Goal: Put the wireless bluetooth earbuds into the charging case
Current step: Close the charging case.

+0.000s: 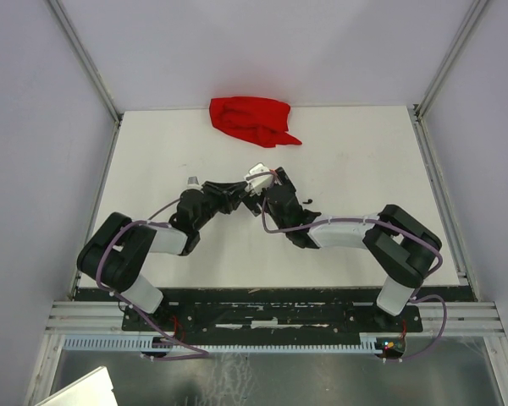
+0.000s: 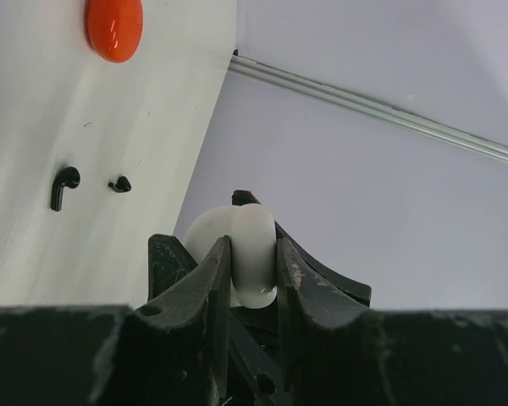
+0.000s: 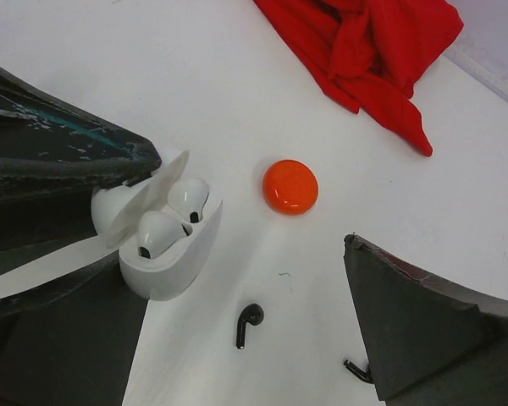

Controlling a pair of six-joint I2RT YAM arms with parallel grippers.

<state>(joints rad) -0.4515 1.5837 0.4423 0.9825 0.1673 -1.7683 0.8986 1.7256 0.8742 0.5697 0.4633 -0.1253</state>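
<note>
Gripping the white case [image 2: 205, 235] between its two fingers [image 2: 213, 279], the left gripper [image 2: 252, 264] has its jaws closed on the case's sides at lower centre of the left wrist view. In the right wrist view the case sits left of centre with its lid open, and two white earbuds [image 3: 189, 196] are seated side by side in its wells. The right gripper [image 3: 245, 275] is above the table [image 1: 364, 169], its jaws spread wide and holding nothing. One black earbud [image 3: 248, 325] lies on the table at lower centre, between those fingers; a second black piece [image 3: 356, 370] at lower right is partly hidden by a finger. An orange case [image 3: 290, 186] lies closed at centre, right of the white case and apart from it. A red cloth [image 3: 364, 51] is crumpled at upper right.
</note>
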